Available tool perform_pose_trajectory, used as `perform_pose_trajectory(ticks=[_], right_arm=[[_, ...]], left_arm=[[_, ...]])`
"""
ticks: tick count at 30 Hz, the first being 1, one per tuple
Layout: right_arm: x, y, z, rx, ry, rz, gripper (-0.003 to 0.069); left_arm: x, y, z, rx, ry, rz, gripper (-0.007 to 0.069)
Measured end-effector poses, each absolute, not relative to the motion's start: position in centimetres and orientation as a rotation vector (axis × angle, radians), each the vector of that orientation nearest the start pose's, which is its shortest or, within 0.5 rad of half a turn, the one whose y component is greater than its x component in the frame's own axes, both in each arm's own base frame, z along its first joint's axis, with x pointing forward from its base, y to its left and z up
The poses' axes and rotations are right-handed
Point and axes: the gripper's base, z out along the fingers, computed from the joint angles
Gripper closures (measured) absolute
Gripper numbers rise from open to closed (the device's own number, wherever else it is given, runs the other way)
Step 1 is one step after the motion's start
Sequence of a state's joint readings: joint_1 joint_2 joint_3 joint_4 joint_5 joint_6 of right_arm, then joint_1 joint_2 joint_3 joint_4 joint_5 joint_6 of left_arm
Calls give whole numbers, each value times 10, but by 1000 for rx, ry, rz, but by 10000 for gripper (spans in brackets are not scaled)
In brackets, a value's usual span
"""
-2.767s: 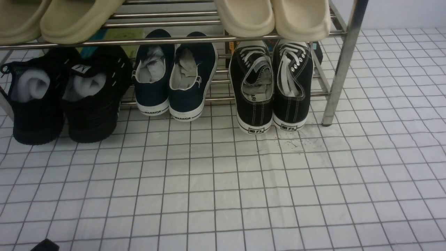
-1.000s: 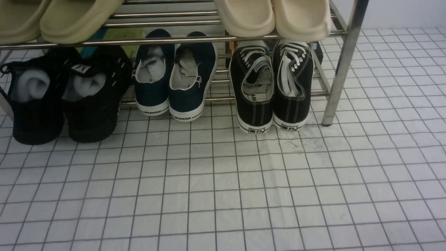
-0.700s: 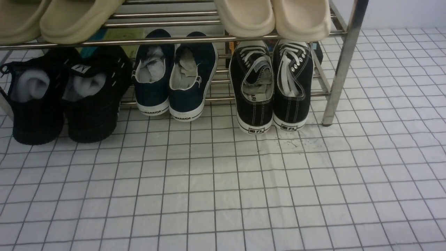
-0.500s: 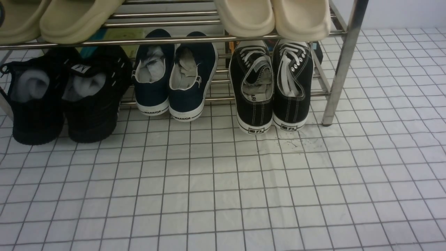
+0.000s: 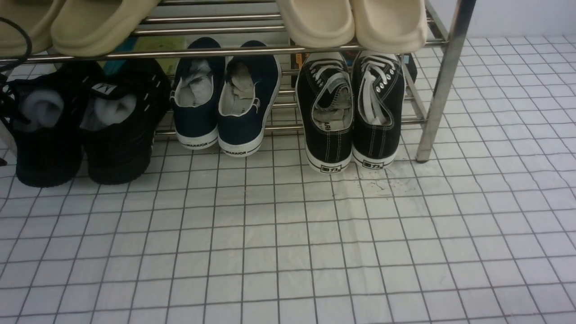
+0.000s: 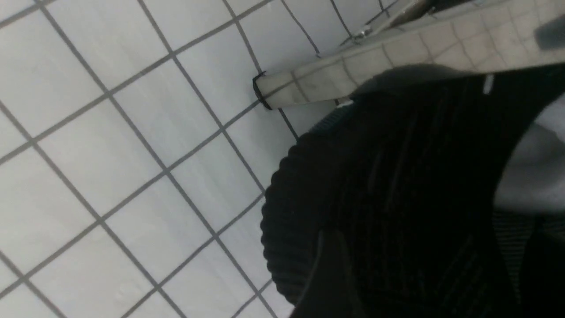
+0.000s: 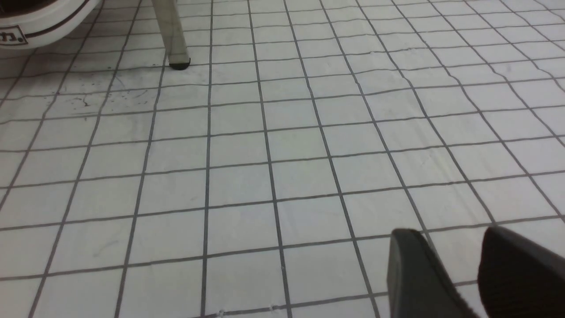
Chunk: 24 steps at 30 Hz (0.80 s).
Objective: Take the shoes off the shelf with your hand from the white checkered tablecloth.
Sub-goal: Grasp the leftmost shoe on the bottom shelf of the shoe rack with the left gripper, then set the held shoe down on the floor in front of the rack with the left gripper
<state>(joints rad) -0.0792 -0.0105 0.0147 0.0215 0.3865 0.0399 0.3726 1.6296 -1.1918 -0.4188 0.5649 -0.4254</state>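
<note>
The pair of all-black mesh shoes (image 5: 81, 130) stands at the left of the chrome shelf (image 5: 443, 81), heels on the white checkered tablecloth (image 5: 288, 234), white paper stuffing inside. Thin black cables (image 5: 20, 45) of my left arm loop at the far left edge, just beside the left shoe. In the left wrist view that shoe's ribbed black heel (image 6: 397, 185) fills the picture next to a shelf leg (image 6: 309, 84); the left jaws are lost in the dark against it. My right gripper (image 7: 450, 234) is open and empty, low over the cloth (image 7: 265, 154).
A navy white-soled WARRIOR pair (image 5: 225, 99) and a black canvas pair with white laces (image 5: 351, 108) stand on the lower tier. Beige slippers (image 5: 351, 22) and olive slippers (image 5: 90, 22) lie on the upper tier. The right shelf leg (image 7: 172, 35) stands on the cloth.
A black part at the bottom left edge left the front view. In the last half second my left arm's cables have come in at the far left by the black shoes. The shoes have not moved.
</note>
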Motion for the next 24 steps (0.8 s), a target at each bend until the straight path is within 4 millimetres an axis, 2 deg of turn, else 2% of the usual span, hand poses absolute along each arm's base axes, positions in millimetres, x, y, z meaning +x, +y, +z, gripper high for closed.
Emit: perform_pose_trajectory(ticks=[4, 8, 9, 10, 14, 17, 18, 19, 24], right_arm=[[52, -3, 174, 125, 1870, -6, 420], [52, -3, 174, 125, 1870, -6, 420], [52, -3, 174, 125, 1870, -6, 420], [52, -3, 174, 125, 1870, -6, 420], [52, -3, 174, 125, 1870, -6, 420], [52, -3, 174, 125, 1870, -6, 420], [52, -3, 174, 125, 1870, -6, 420], [52, -3, 174, 125, 1870, -6, 420], [52, -3, 174, 125, 1870, -5, 420]], left_arm=[[346, 113, 257, -1311, 2096, -475, 85], [351, 115, 245, -1347, 2097, -487, 146], [353, 116, 240, -1361, 2106, -490, 195], [353, 116, 239, -1362, 2107, -490, 202], [357, 116, 227, -1408, 2116, -514, 377], [358, 115, 224, -1406, 2132, -519, 515], [358, 115, 224, -1407, 2133, -520, 524], [358, 115, 223, -1386, 2152, -519, 585], [353, 112, 232, -1349, 2175, -529, 613]])
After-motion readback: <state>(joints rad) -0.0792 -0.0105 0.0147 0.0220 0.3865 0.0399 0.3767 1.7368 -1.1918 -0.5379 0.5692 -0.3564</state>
